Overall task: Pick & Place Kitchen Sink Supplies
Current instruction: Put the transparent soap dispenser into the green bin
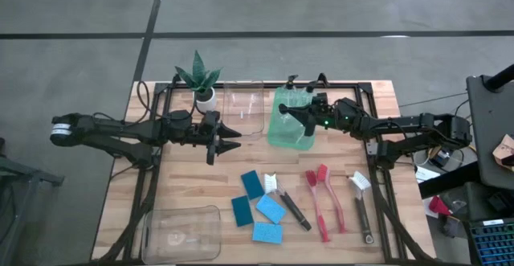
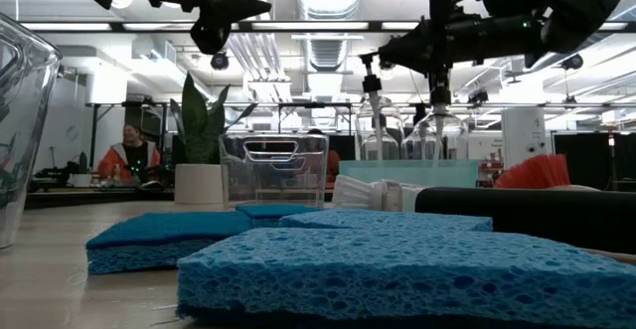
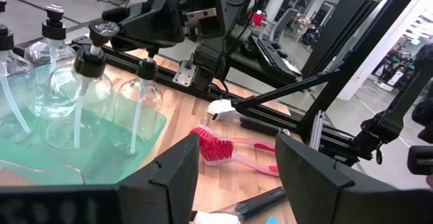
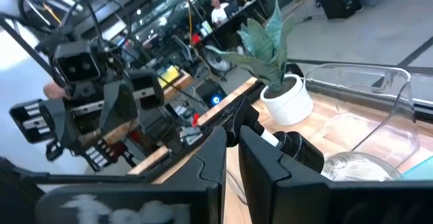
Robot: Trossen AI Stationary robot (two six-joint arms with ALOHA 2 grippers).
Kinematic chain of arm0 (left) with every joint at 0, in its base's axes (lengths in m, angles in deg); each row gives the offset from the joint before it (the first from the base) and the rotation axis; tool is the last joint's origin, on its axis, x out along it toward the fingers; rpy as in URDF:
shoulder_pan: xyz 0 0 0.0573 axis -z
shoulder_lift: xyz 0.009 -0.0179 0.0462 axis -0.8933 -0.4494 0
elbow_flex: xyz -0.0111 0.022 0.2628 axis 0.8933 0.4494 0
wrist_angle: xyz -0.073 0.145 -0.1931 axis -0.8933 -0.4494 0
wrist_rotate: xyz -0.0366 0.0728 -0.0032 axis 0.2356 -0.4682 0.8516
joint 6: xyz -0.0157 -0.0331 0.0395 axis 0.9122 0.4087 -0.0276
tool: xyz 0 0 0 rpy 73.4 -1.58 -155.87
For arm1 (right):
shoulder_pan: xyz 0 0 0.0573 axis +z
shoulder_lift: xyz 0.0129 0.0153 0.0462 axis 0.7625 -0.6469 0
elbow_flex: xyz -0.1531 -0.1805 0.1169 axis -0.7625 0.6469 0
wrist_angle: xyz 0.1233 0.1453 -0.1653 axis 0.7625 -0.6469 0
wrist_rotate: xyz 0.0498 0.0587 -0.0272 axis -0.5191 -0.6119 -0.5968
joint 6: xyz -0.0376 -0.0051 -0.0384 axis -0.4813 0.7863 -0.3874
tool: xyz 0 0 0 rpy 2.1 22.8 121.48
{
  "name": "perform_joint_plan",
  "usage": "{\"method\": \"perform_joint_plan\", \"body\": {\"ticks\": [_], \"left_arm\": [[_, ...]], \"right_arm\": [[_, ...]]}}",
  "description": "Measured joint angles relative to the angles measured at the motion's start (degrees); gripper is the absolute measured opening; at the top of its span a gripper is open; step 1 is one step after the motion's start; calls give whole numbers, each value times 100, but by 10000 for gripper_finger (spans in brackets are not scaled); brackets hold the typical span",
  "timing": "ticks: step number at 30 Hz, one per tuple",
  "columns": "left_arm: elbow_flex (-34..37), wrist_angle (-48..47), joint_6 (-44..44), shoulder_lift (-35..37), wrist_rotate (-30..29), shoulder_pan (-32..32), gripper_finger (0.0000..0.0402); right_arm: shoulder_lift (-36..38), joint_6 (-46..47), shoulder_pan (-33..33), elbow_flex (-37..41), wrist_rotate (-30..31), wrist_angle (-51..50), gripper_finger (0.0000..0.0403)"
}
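Sponges point(image 1: 259, 208), four blue ones, lie at the near middle of the surface point(image 1: 185, 187), with a black brush point(image 1: 287, 203) beside them, two red brushes point(image 1: 324, 200) and another black-handled one point(image 1: 361, 203) to their right. Farther back, the left pincer point(image 1: 231, 141) hangs with fingers spread, holding nothing, by a clear bin point(image 1: 245, 109). The right pincer point(image 1: 291, 111) is pinched on the black top of a bottle point(image 4: 318, 160) over the green bin point(image 1: 291, 126), where more bottles point(image 3: 57, 92) stand.
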Motion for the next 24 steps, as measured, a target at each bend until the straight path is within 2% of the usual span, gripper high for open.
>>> {"method": "perform_joint_plan", "body": {"ticks": [5, 24], "left_arm": [[0, -1, 45, 0, -5, 0, 195], [0, -6, 71, 0, -118, 0, 195]], "right_arm": [[0, 83, -47, 46, -38, 28, 28], [33, 218, -177, -319, -810, 118, 28]]}}
